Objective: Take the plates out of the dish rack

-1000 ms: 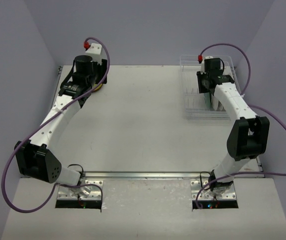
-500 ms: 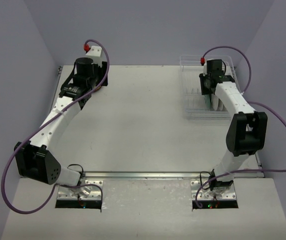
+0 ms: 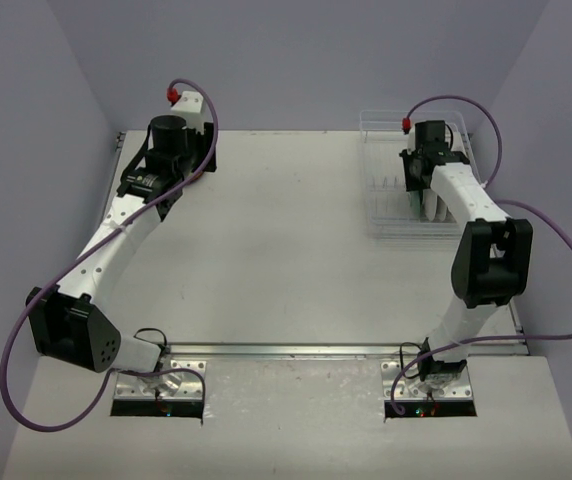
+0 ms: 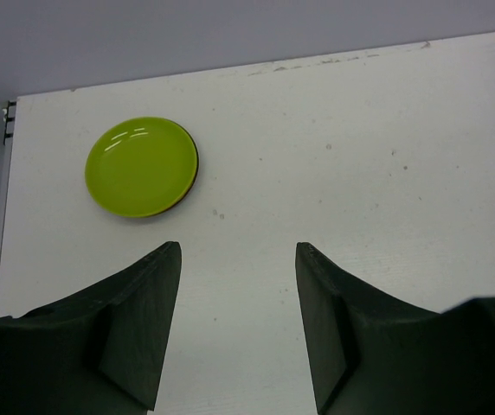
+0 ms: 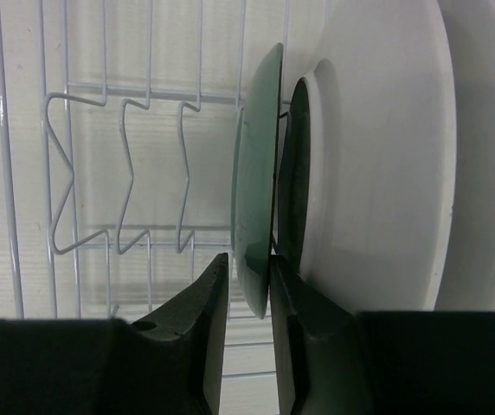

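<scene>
The clear dish rack (image 3: 386,215) stands at the table's back right; its white wire tines (image 5: 118,173) show in the right wrist view. My right gripper (image 3: 421,185) reaches down into it. In the right wrist view its jaws (image 5: 249,259) are closing on the lower rim of an upright green plate (image 5: 256,173). Behind that stand a dark plate (image 5: 295,173) and a white plate (image 5: 377,156). My left gripper (image 4: 237,246) is open and empty, hovering over the table at the back left. A lime-green plate (image 4: 141,167) lies flat beyond it.
The back wall runs close behind the lime-green plate and the rack. The table's left edge (image 4: 5,216) is near that plate. Several rack slots to the left of the green plate hold nothing.
My right arm has moved lower into the rack. My left arm has shifted slightly, and it now hides most of the yellow-green sliver seen beside it a second ago.
</scene>
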